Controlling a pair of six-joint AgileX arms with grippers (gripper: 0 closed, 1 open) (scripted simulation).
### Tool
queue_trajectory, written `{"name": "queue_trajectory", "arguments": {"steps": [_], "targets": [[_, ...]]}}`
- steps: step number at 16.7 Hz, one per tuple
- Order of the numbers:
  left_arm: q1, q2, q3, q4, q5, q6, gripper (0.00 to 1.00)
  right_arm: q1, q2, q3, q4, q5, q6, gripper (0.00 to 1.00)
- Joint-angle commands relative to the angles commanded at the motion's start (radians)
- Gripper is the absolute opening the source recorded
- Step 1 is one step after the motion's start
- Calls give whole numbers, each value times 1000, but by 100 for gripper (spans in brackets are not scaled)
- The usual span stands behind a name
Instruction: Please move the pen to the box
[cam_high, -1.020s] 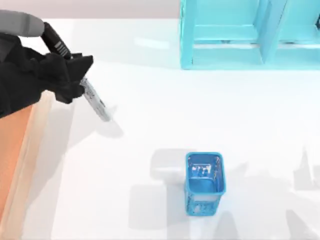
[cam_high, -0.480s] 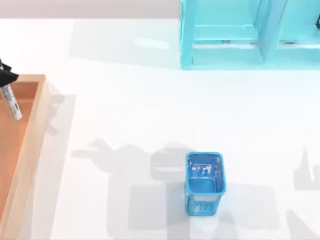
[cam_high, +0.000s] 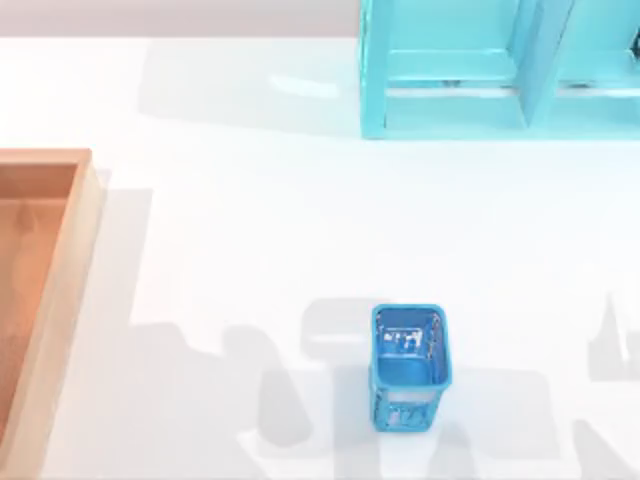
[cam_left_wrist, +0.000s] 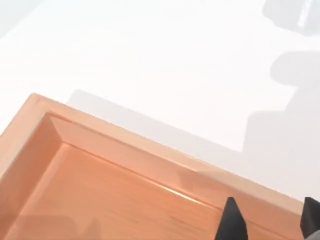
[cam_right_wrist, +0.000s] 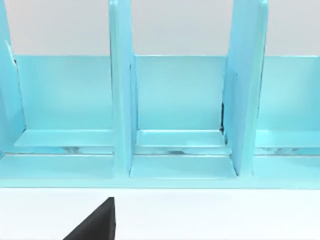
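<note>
The left end effector (cam_left_wrist: 267, 222) hangs over the box (cam_left_wrist: 125, 150) near its rim, fingers spread with nothing between them; where the pen lies I cannot tell; the right arm idles facing the shelf (cam_right_wrist: 170, 120).

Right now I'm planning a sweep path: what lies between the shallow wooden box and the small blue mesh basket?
In the top view, just bare white tabletop with shadows separates the shallow wooden box from the small blue mesh basket.
</note>
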Motion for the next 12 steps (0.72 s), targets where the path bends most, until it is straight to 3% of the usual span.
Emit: {"name": "queue_trajectory", "arguments": {"steps": [5, 12], "targets": [[116, 101, 89, -262, 138, 306, 0, 0, 0, 0, 0, 0, 0, 100], [138, 118, 102, -314, 175, 365, 0, 0, 0, 0, 0, 0, 0, 100]]}}
